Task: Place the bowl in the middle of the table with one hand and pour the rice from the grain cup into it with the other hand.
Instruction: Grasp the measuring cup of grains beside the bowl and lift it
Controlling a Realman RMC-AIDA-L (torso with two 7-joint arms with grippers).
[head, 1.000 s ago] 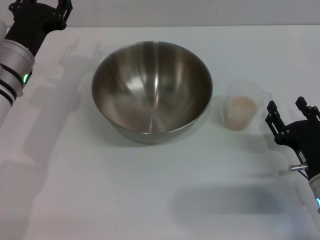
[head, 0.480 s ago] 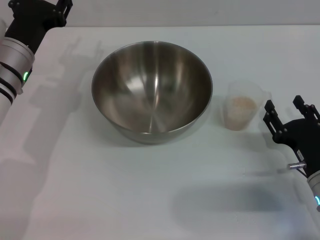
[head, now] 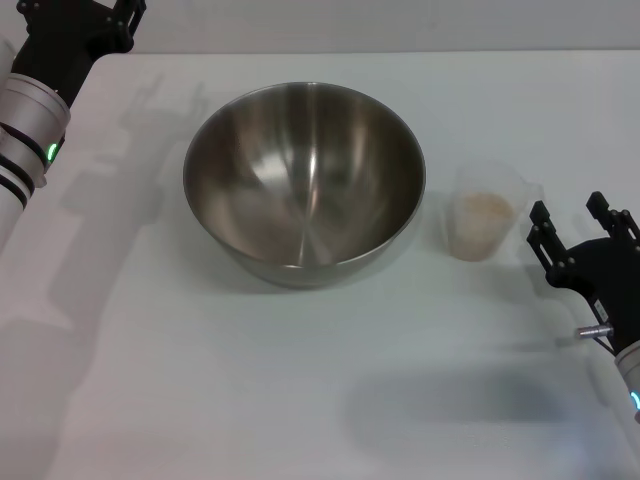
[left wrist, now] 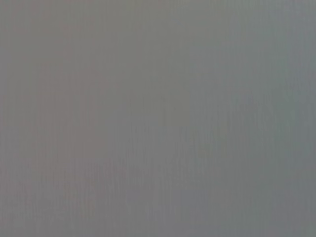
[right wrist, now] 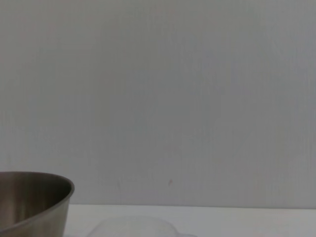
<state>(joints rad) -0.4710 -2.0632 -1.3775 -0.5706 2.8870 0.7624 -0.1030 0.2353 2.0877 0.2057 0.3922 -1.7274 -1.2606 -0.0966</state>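
white table [head: 300, 400] carries the bowl [head: 304, 180] at its middle, so placing looks done; pouring is left. grain cup [head: 484, 212] with rice [head: 481, 208] stands just ahead of the right gripper [head: 584, 222], fingers spread, empty. left gripper [head: 75, 15] idles far off, its spread unclear. right wrist view adds the bowl's outer wall.

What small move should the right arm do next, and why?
Probably ease the right gripper forward to the grain cup. Its fingers are open and empty, just beside the cup, which still holds the rice; the bowl already sits mid-table.
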